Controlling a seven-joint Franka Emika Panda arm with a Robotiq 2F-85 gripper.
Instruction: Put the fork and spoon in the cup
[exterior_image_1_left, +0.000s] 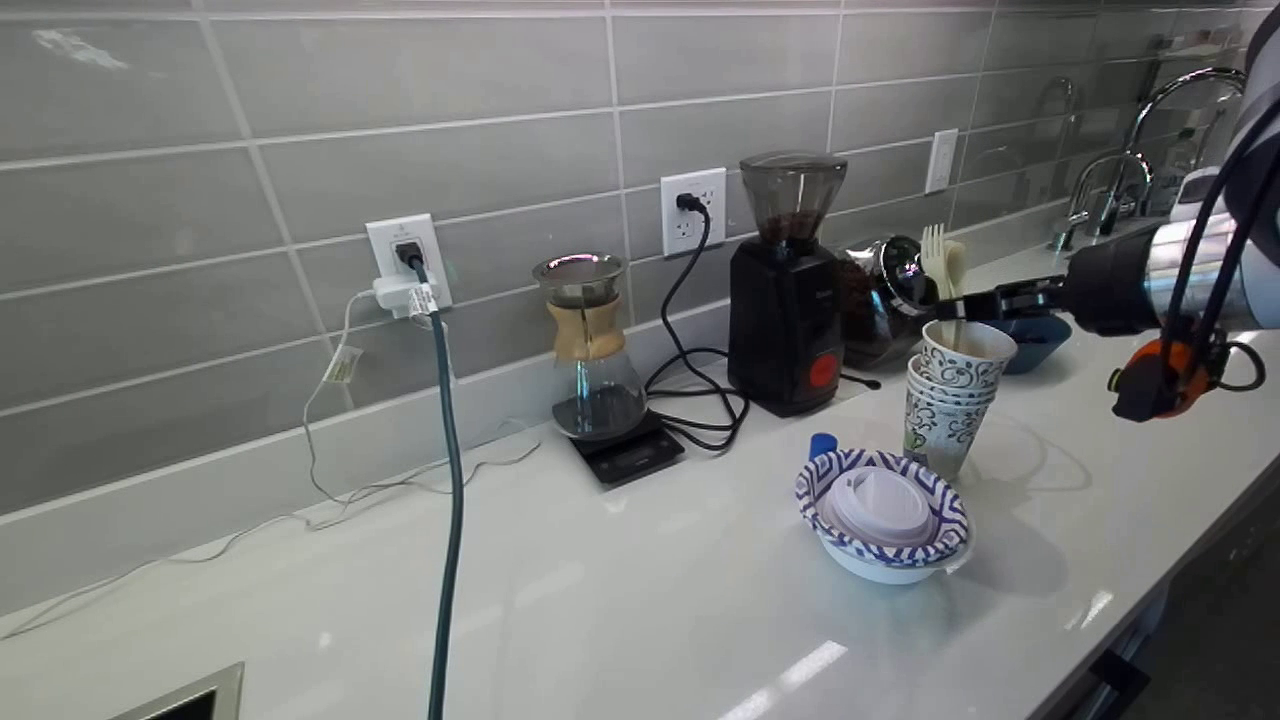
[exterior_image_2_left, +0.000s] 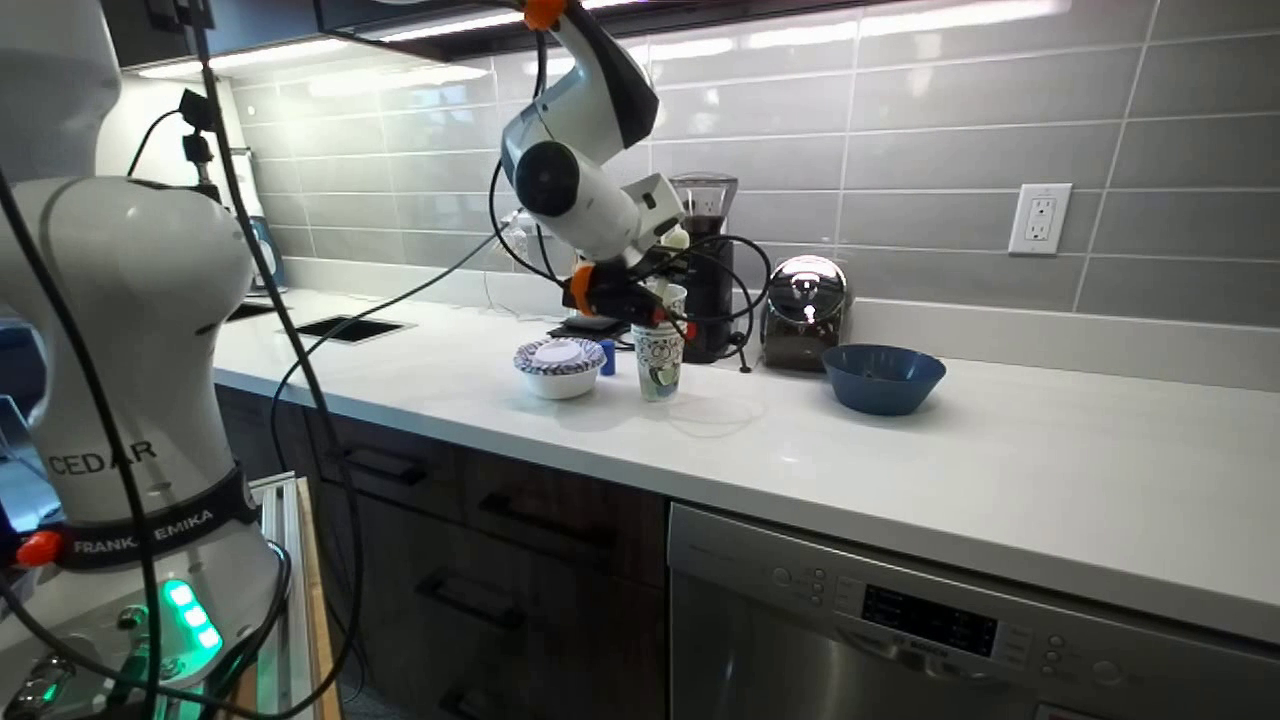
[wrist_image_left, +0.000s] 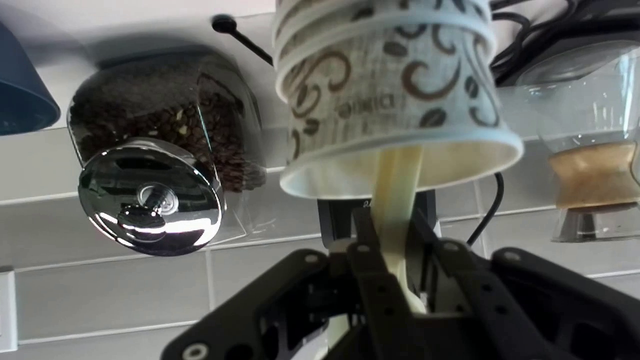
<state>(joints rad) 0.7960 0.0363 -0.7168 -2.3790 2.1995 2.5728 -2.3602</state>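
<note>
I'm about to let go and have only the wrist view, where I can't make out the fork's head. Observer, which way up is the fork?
Observer: Tines up. In an exterior view, the fork shows its tines above the paper cups.
Operator: Good. And what else is near the cups, outside my frame?
Observer: A blue-and-white patterned bowl; in an exterior view, it stands to one side of the cups, apart from them.
</note>
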